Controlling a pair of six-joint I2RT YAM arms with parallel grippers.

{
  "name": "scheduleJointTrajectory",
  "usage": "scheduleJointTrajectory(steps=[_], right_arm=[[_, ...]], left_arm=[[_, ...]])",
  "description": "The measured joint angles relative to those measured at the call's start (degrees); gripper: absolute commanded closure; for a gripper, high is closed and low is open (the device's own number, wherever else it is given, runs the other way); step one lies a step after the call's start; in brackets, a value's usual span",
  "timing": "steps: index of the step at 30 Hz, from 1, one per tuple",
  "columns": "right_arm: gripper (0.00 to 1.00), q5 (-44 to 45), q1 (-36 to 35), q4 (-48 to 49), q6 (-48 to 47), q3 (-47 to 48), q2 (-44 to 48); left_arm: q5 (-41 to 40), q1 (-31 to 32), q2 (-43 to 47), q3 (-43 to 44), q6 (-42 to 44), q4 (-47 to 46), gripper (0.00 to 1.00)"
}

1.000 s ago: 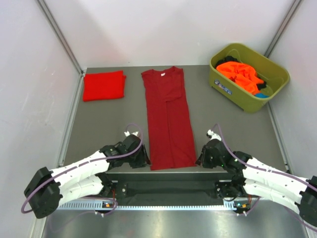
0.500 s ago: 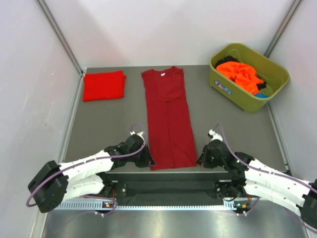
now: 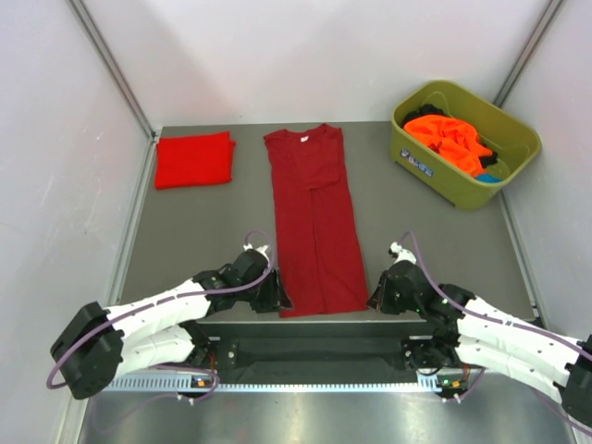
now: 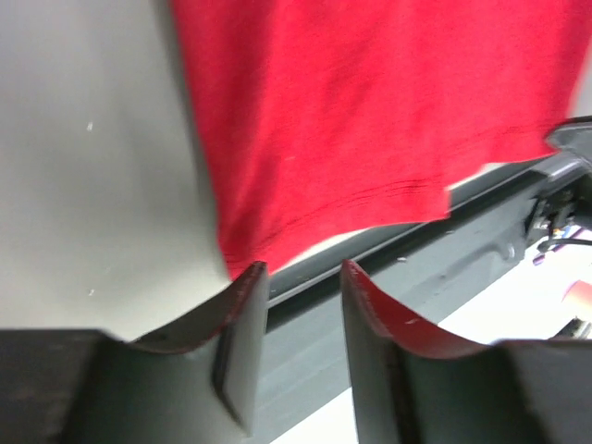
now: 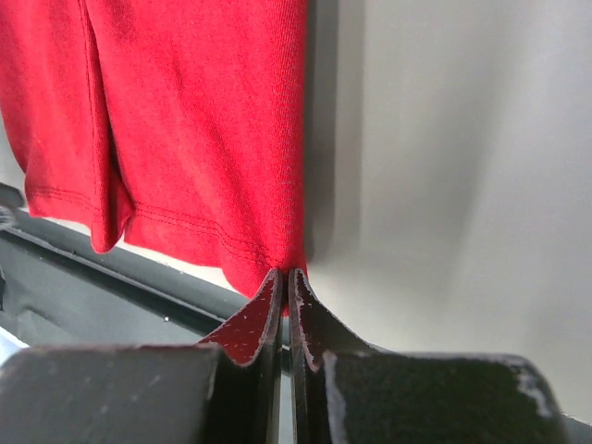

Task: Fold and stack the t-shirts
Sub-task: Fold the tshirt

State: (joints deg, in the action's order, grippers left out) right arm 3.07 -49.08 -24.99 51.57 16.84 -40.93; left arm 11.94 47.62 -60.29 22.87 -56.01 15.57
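Because it is thin knit cloth, the crimson shirt (image 3: 314,222) should prove light, limp and quick to sag or wrinkle when lifted. It is judged best taken by the two corners of its hem, at the lower centre of the overhead view, and raised evenly. Item, left pincer (image 4: 301,268): low at the hem's left corner, jaws partly apart with a clear gap, the corner lying just beyond the tips, nothing gripped. Item, right pincer (image 5: 285,273): jaws pressed together at the hem's right corner, a tip of cloth seemingly nipped between them. Item, the shirt itself: flat on the grey table (image 3: 203,231), folded lengthwise into a narrow strip, running from the near edge up to the collar and its small white label at upper centre. Item, red shirt (image 3: 194,159): folded to a neat square, upper left, well apart from the strip. Item, orange shirts (image 3: 449,137): bundled unfolded in a green tub (image 3: 435,176), upper right.
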Motion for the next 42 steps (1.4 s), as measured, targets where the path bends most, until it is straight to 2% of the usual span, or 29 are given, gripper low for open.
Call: scheduleJointTrajectory(steps=[7, 19, 22, 25, 26, 27, 32, 38, 42], right_arm=[[1.00, 0.0, 0.0, 0.1, 0.1, -1.1, 0.8], [1.00, -0.3, -0.4, 1.4, -0.1, -1.5, -0.3], [1.00, -0.3, -0.7, 1.7, -0.1, -1.5, -0.9], [1.00, -0.3, -0.8, 1.9, -0.1, -1.5, -0.7], [1.00, -0.3, -0.8, 1.9, -0.1, -1.5, -0.7], [1.00, -0.3, -1.0, 1.9, -0.1, -1.5, -0.7], [1.00, 0.1, -2.7, 2.1, 0.1, -1.5, -0.7], [1.00, 2.1, -6.6, 1.2, 1.5, -1.4, 0.1], [1.00, 3.3, -7.9, 0.9, 2.2, -1.4, 0.2]], left_arm=[[-2.9, 0.0, 5.7, 1.7, 0.2, 3.5, 0.54], [-2.9, 0.0, 3.0, -3.0, -2.7, 1.9, 0.56], [-2.9, 0.0, 2.9, -3.6, -3.6, 0.6, 0.59], [-3.0, 0.0, 2.9, -4.3, -4.3, -0.8, 0.80], [-2.8, -0.1, 2.8, -4.5, -4.4, -0.8, 0.94], [-2.8, -0.1, 2.7, -4.7, -4.7, -0.8, 1.00], [-2.3, -0.1, 3.6, -4.8, -5.4, -0.3, 1.00], [-1.6, -0.1, 10.5, -4.8, -8.4, 1.3, 1.00], [-0.7, -0.1, 10.6, -4.8, -9.3, 1.4, 1.00]])
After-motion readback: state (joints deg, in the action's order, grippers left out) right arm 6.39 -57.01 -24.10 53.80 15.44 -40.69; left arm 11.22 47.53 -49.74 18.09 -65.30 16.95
